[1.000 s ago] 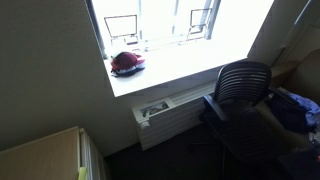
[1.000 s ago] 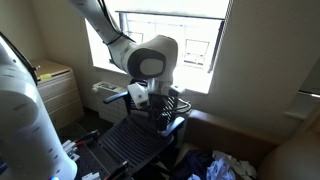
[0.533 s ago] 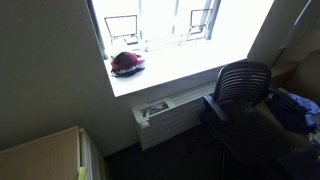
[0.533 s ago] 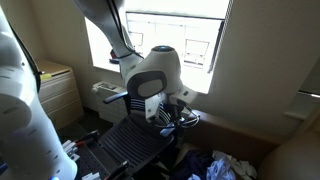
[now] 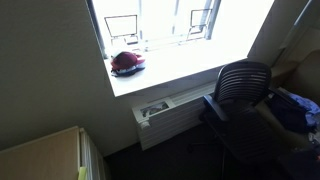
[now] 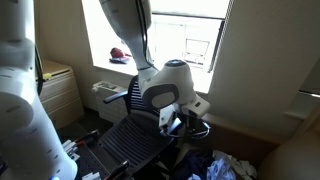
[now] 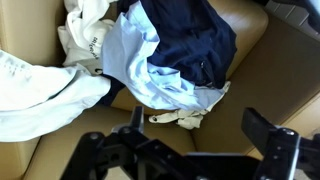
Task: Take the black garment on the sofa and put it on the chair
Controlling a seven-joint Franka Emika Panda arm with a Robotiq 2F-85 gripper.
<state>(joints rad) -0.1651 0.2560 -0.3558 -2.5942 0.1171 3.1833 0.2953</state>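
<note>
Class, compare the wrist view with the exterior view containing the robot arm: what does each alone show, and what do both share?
Wrist only: a close view of the dark garment beside a light blue shirt and white cloth, on the tan sofa. Exterior only: the arm, black chair, window. Both: the clothes pile.

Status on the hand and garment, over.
Hand open, empty. Black garment on sofa, not gripped. Light blue shirt and white clothes bunched against it.
</note>
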